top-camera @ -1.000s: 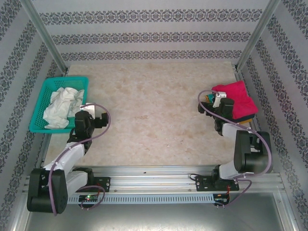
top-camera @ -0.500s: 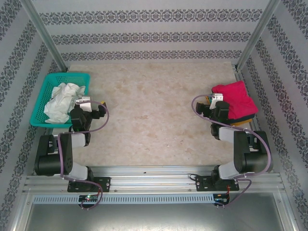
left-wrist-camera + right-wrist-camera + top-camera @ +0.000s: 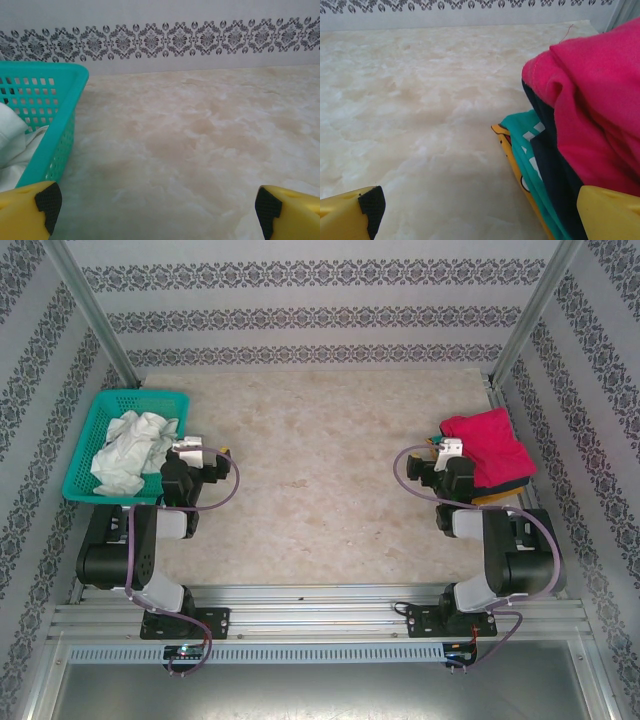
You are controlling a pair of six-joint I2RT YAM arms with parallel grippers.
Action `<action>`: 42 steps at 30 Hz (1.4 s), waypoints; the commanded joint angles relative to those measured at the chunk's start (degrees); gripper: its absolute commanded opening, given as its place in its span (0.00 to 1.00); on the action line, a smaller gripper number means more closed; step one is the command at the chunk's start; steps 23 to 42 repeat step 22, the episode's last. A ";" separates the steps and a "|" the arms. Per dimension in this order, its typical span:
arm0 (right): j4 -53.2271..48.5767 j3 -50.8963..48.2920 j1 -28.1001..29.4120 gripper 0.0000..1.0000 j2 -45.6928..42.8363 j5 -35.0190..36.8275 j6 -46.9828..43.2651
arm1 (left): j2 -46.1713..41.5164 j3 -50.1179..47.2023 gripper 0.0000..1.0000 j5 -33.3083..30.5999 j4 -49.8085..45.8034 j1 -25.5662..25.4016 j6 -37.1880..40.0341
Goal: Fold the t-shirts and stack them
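Folded pile at your right, both arms free.

Your left fingers [image 3: 30,212] and right fingers [image 3: 350,215] are spread wide and hold nothing. The crimson-pink shirt [image 3: 490,445] lies on top of the navy shirt [image 3: 555,170], with a teal layer [image 3: 527,150] and the yellow-orange shirt [image 3: 512,162] beneath. The whole pile sits at the right edge of the surface [image 3: 320,470], just beside your right fingers. Stacking looks finished for these. A white cloth [image 3: 130,450] lies crumpled in the basket [image 3: 60,100] next to your left fingers. If it is a shirt, your next move is to reach over the basket wall and pinch a loose fold. White print shows on the teal layer, but it is too cropped to read.
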 commanded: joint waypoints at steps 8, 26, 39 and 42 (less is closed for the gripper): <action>4.10 -0.81 0.76 0.98 0.47 1.37 -0.75 | 1.55 -1.00 1.00 0.23 -5.90 -0.57 -1.73; 4.49 -1.05 0.76 0.98 0.30 1.23 -0.81 | 1.63 -0.90 1.00 0.24 -6.13 -0.52 -1.73; 4.49 -1.05 0.76 0.98 0.30 1.23 -0.81 | 1.63 -0.90 1.00 0.24 -6.13 -0.52 -1.73; 4.49 -1.05 0.76 0.98 0.30 1.23 -0.81 | 1.63 -0.90 1.00 0.24 -6.13 -0.52 -1.73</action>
